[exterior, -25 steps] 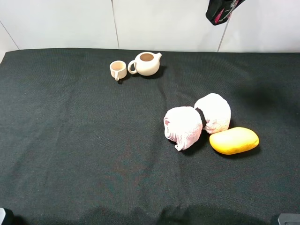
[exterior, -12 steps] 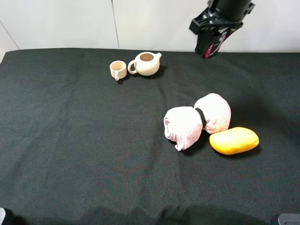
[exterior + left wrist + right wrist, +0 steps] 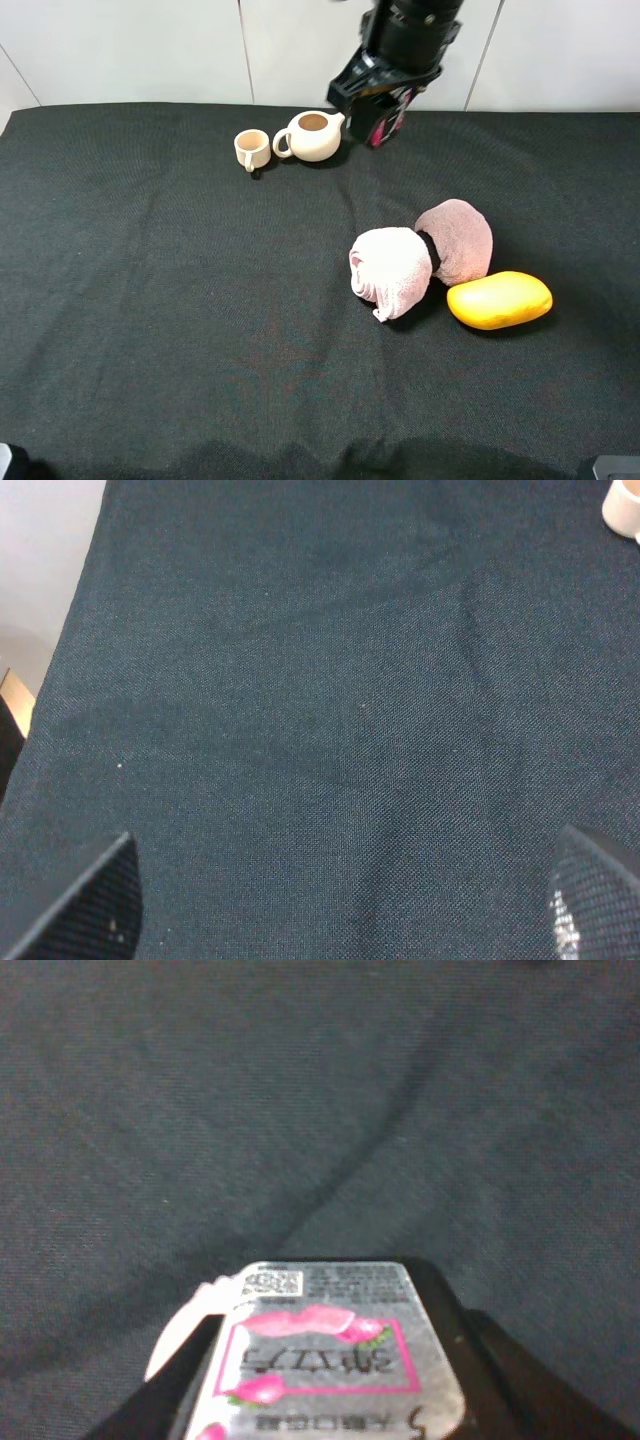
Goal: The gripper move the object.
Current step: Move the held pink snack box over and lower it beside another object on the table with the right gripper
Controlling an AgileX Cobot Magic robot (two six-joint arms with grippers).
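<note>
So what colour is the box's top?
The box top is silvery with pink pictures; best in right wrist view.

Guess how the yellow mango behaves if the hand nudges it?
Mango looks rounded and oblong, lying on its long side, so it would likely roll or pivot rather than slide. Its smooth skin may slip from a pinch. The cloth beneath probably damps rolling.

Exterior high view: bright, even overhead light; dark cloth matte; soft short shadows beneath towels and mango. Left wrist view: dimmer, bluish, grainy. Right wrist view: soft overall; object very close, out of focus, its silvery top catching mild sheen.
</note>
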